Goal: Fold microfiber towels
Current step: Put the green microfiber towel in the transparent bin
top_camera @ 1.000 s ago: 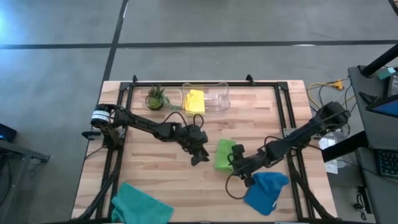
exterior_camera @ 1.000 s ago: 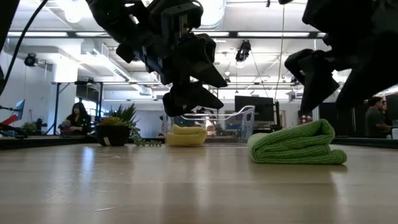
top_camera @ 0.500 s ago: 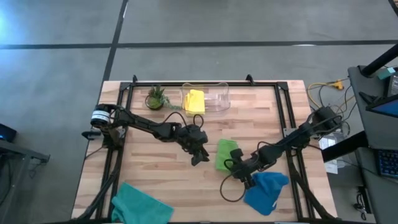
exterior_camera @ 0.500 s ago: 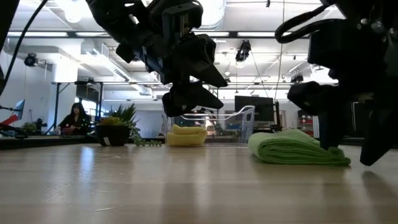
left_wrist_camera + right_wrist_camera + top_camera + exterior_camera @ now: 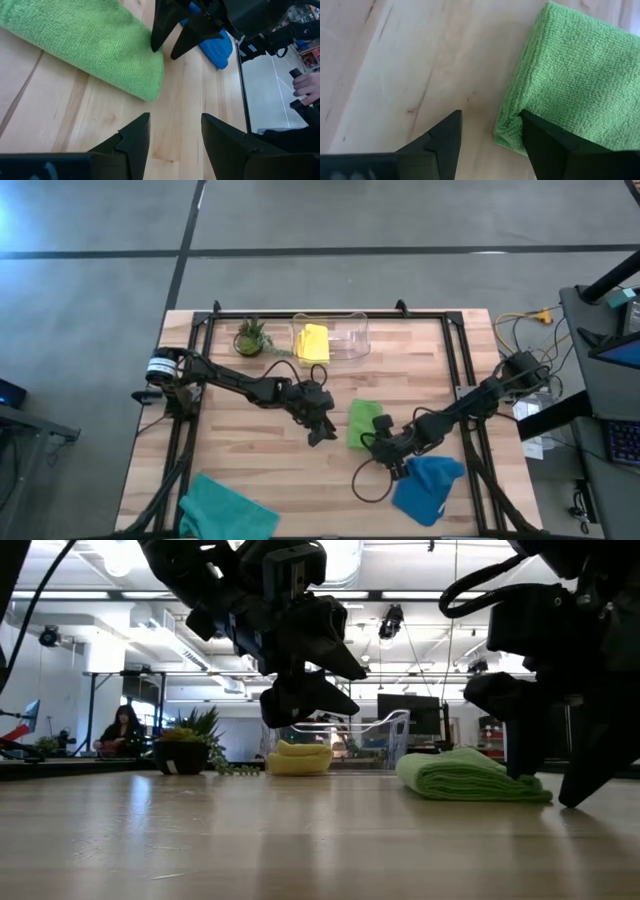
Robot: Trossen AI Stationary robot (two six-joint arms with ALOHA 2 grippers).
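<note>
Since a second earlier, the right gripper (image 5: 377, 448) had been brought down from above the lime green towel (image 5: 362, 424) to the table (image 5: 250, 470) at that towel's near corner, while the left arm had not shifted. The right fingers (image 5: 546, 150) were spread apart, one pressed against the folded corner of the lime green towel and the other on bare wood just beside it; nothing was clasped between them. Whether the far fingertip was on or only beside the cloth's edge could not quite be made out in the low view. The left gripper (image 5: 322, 430) was held above the table just to the left of the same towel, its fingers (image 5: 129, 145) parted and empty.

The lime green towel lay folded near the middle of the table, between the two grippers. The blue towel (image 5: 428, 486) was bunched just in front and to the right of the right gripper, towards the table's front right edge. The teal towel (image 5: 225, 510) was draped at the front left corner. The yellow towel (image 5: 314, 342) was seen folded inside the clear plastic bin (image 5: 350, 338) at the back, with a small potted plant (image 5: 251, 338) beside it. A seated person (image 5: 122, 730) was visible in the room beyond.
</note>
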